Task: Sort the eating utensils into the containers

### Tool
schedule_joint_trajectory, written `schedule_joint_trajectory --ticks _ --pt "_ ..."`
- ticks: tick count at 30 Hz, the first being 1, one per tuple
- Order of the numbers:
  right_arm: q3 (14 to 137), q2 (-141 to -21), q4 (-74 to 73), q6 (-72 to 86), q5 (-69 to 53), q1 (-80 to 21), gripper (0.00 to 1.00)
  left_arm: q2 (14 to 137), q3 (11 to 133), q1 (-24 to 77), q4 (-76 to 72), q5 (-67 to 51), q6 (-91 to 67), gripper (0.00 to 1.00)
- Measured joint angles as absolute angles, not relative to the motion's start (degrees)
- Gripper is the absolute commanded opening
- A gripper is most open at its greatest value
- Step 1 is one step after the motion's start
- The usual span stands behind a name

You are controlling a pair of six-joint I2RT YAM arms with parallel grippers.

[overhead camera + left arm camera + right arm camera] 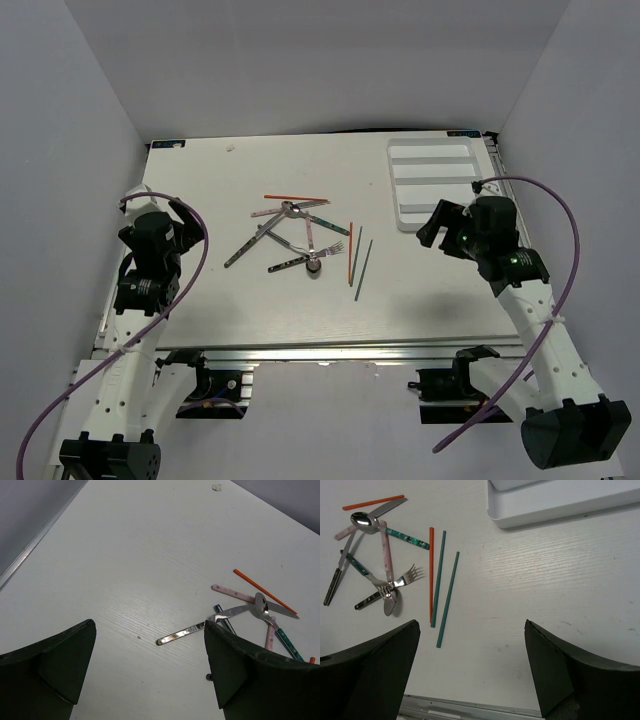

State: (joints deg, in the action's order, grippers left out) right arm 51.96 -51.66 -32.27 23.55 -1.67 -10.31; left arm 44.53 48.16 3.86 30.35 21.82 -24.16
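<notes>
Both arms hang above the table (pixel 220 300). The left gripper (pixel 149 625) has its fingers spread as wide as they go and holds nothing; the right gripper (pixel 471 624) is the same, wide and empty. The cutlery (pixel 385 545) lies in a crossed heap in the middle of the table, nearer to the left arm. Just beside it, on the right arm's side, one orange stick (pixel 431 575) and two green sticks (pixel 439 575) lie almost parallel; a second orange stick (pixel 372 502) lies at the far edge of the heap. The tray (pixel 555 507) sits at the far right corner, well apart from the heap, and I see nothing in it; so I judge the sorting is not yet begun.

What worries me: the forks, spoons and knives lie over each other, so lifting one may drag or flip its neighbours. The sticks are thin, flat on the surface and close together, so the fingers may take two at once or slide off. The metal looks smooth and may turn in the grip; the tray is, I think, far for the left arm.

The table is white with a faint wood grain and a few small marks; plain pale grey walls (pixel 300 70) close it on three sides; the light is even.
</notes>
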Motion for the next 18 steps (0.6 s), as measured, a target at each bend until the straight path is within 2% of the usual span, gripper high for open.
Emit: schedule_joint_trajectory --ticks 9,12,15,18 --pt "50.81 -53.28 -24.36 29.82 -10.48 -11.94 0.89 44.91 48.16 3.88 29.93 21.82 -24.27 0.98" --pt "53.06 -57.95 -23.64 32.23 -5.69 -22.31 0.89 45.47 48.16 3.88 29.93 21.78 -24.27 0.98" --pt "60.03 -68.79 -25.61 34.28 3.31 -33.10 0.89 45.84 48.16 3.86 29.93 21.78 -24.29 0.98" --pt "63.66 -78.32 -27.07 36.62 13.10 -39.29 0.88 46.13 48.16 3.86 29.95 21.78 -24.27 0.98"
